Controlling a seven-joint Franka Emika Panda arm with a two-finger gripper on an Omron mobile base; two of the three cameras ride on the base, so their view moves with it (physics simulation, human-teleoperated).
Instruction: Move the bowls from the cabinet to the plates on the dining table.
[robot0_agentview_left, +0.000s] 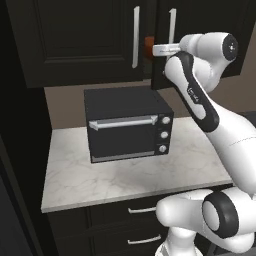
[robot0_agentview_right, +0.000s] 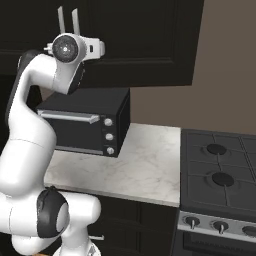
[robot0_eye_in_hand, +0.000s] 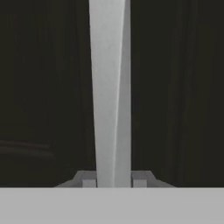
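Note:
The dark cabinet hangs above the counter with two long silver handles. My gripper is up at the lower end of the right door's handle. In the hand view the silver handle runs straight up between my fingertips, and my gripper is shut on it. The right door stands slightly ajar. In the gap between the doors a patch of a reddish-brown bowl shows. From the right base view both handles rise above my wrist. The dining table and plates are out of view.
A black toaster oven stands on the small marble counter below the cabinet. Dark drawers with short handles sit under the counter. A black stove adjoins the counter on the right.

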